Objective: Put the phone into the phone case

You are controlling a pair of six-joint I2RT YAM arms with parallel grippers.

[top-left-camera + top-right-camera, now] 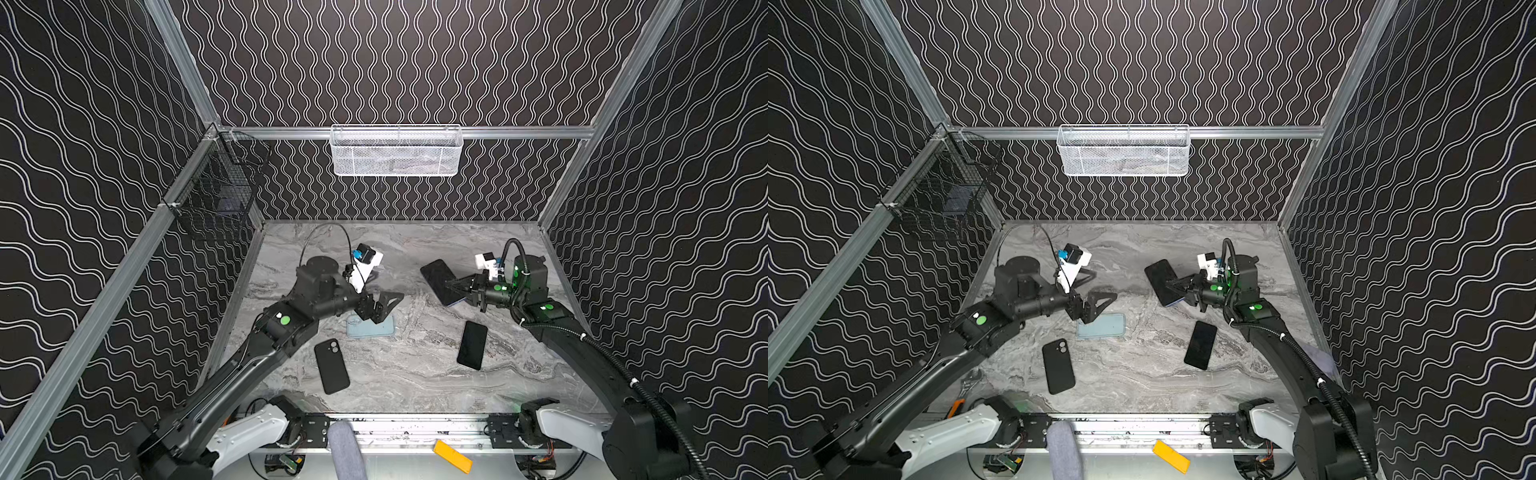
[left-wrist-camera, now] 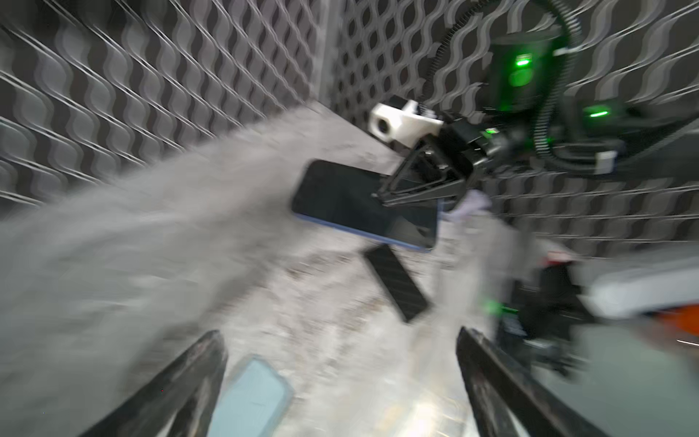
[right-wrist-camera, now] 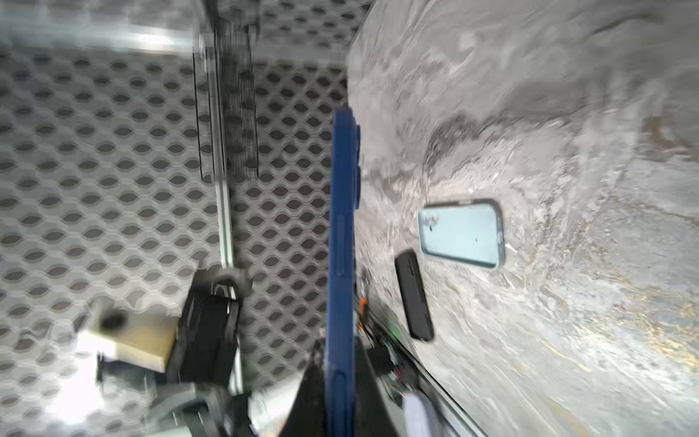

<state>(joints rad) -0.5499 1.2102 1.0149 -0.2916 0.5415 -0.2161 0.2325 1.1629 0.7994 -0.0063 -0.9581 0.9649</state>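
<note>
camera-up black phone (image 1: 331,365) flat on table (image 1: 415,386), front-left of pale-blue phone case (image 1: 379,331) | left gripper (image 1: 384,307) spread wide, empty — over the case | blue phone (image 1: 436,274) aloft, right of case — right gripper (image 1: 451,285) clamped on it | screen-up black phone (image 1: 472,345) front-right of case

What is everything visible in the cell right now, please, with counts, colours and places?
blue phone: 1, blue, dark screen, raised over the table's right rear
phone case: 1, light blue, flat, centre-left
lens-up phone: 1, black, front left
screen-up phone: 1, black, right
mesh basket: 1, white, back rail
wire basket: 1, black, left rail
flat piece: 1, orange, front ledge
table: 1, grey marble
left gripper: 1, black, open above the phone case
right gripper: 1, black, shut on the blue phone
</note>
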